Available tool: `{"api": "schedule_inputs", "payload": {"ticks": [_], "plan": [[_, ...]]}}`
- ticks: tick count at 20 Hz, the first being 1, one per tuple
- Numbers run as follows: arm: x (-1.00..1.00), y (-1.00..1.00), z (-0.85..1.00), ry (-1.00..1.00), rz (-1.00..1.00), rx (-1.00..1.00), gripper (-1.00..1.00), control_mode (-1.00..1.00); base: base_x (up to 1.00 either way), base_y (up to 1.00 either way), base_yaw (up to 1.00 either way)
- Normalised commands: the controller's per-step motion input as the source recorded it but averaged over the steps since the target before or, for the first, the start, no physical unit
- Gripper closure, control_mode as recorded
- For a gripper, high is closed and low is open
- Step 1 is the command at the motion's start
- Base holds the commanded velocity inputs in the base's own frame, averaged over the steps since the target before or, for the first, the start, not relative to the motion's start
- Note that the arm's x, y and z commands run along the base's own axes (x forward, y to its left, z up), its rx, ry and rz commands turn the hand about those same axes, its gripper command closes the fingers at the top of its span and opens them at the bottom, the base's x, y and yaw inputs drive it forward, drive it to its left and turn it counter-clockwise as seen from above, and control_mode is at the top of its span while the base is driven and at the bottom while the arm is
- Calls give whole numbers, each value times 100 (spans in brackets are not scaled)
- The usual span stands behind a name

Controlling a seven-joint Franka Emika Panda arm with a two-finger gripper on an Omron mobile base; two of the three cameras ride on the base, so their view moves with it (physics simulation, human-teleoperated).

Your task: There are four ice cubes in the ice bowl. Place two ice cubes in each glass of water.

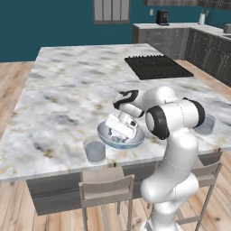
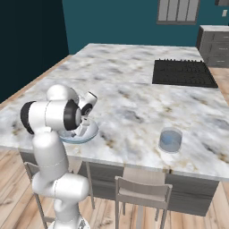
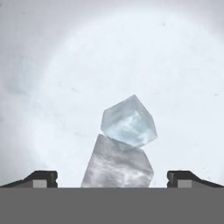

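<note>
The ice bowl (image 1: 137, 141) sits near the counter's front edge, and my gripper (image 1: 120, 131) reaches down into it, open. In the hand view two ice cubes lie on the bowl's pale floor (image 3: 87, 65): a clear bluish one (image 3: 129, 121) leans on a greyer one (image 3: 117, 164). Only the greyer one lies between my spread fingertips (image 3: 42, 178), with a gap on each side. One glass of water (image 1: 94, 150) stands just left of the bowl. The other glass (image 2: 170, 140) stands well to the right, also seen as a tumbler (image 1: 206, 124) behind my arm. From the right the bowl (image 2: 92, 132) is partly hidden by my arm.
A black cooktop (image 1: 155, 66) lies at the back right of the marble island (image 1: 67, 90). Stools (image 1: 106, 187) stand under the front edge, one also below the right glass (image 2: 143, 190). Dark cabinets (image 1: 203, 45) line the far right wall.
</note>
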Motion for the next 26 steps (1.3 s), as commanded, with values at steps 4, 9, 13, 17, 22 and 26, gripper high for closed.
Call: {"api": "schedule_inputs", "payload": {"ticks": [4, 9, 13, 17, 22, 26], "plan": [[21, 0, -14, 0, 0, 0, -100, -100, 0, 0, 0], [7, 12, -13, 0, -1, 0, -100, -100, 0, 0, 0], [4, 11, -18, 0, -1, 0, -100, -100, 0, 0, 0], [11, 7, -17, 1, -1, 0, -100, -100, 0, 0, 0], [7, 0, -13, 0, -2, 0, -100, -100, 0, 0, 0], [0, 0, -13, 0, -9, 0, -100, -100, 0, 0, 0]]}}
